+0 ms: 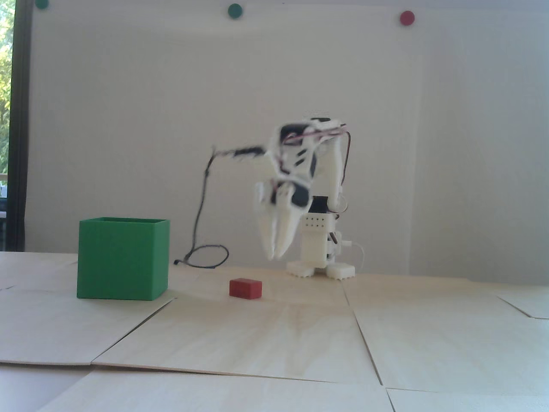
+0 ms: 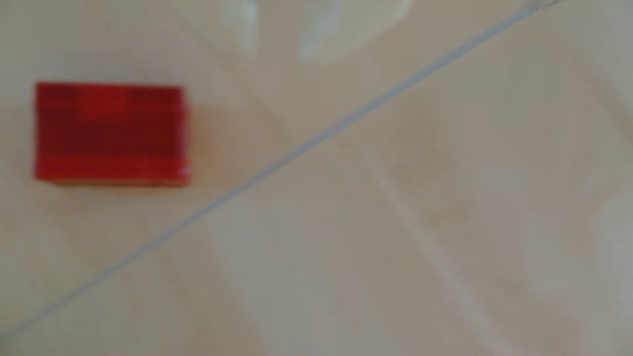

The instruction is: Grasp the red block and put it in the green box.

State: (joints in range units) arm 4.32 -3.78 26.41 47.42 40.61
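block (image 1: 245,287) on bench (image 1: 274,343), ungrasped | hand (image 1: 274,256) above it, empty, fingers near-closed | box (image 1: 122,257) well apart, contents hidden | left: grasp, carry, drop

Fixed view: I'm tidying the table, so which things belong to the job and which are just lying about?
Job:
red block
green box
gripper

Lying about:
black cable
wall dots, green and red
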